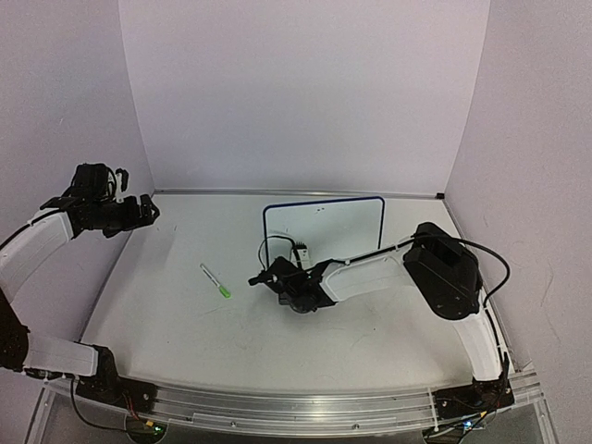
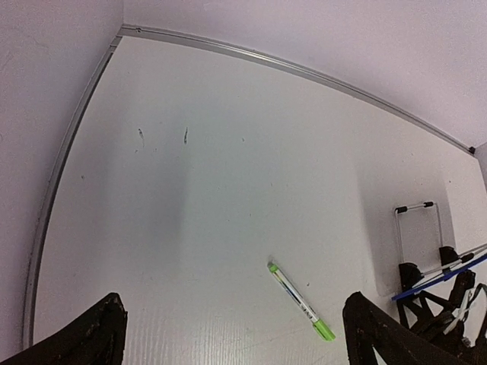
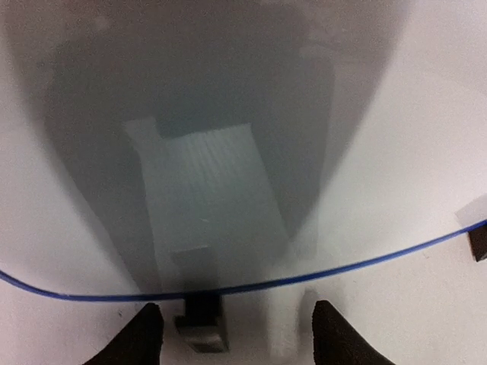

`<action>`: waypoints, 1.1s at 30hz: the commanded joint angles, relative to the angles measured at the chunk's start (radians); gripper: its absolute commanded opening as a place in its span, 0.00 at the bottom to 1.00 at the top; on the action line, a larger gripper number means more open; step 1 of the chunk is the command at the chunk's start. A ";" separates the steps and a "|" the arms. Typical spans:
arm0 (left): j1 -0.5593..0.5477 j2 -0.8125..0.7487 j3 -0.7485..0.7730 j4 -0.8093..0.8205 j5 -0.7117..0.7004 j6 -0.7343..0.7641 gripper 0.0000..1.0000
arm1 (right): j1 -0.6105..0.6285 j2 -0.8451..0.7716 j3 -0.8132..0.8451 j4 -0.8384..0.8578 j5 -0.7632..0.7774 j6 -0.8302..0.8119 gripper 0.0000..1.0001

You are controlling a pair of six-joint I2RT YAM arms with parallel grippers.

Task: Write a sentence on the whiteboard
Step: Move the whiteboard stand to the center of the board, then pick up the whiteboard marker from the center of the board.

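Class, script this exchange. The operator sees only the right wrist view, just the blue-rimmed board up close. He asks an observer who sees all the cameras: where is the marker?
Observer: The marker lies flat on the table, left of the right gripper, and neither arm touches it.
Operator: Is the left gripper near it?
Observer: No. The left gripper hangs open above the table's left side, holding nothing.
Operator: Any writing on the whiteboard?
Observer: The top view shows most of the whiteboard face, and there are no green words on it.

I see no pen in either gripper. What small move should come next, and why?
Probably lower the open left gripper toward the pen: it lies untouched on the table, while the open right gripper faces the lower rim of the board.
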 commanded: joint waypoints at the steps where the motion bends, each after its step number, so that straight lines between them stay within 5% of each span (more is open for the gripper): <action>1: -0.046 -0.017 -0.031 -0.028 -0.068 -0.155 0.98 | 0.016 -0.139 -0.126 0.075 -0.042 -0.043 0.71; 11: -0.279 0.034 -0.172 0.035 -0.223 -0.450 0.94 | 0.077 -0.481 -0.431 0.185 -0.060 -0.126 0.81; 20: -0.468 0.293 -0.084 0.089 -0.240 -0.552 0.84 | 0.039 -0.792 -0.596 0.137 -0.009 -0.233 0.90; 33: -0.492 0.551 0.081 0.053 -0.273 -0.547 0.58 | -0.143 -0.990 -0.674 0.091 -0.126 -0.294 0.89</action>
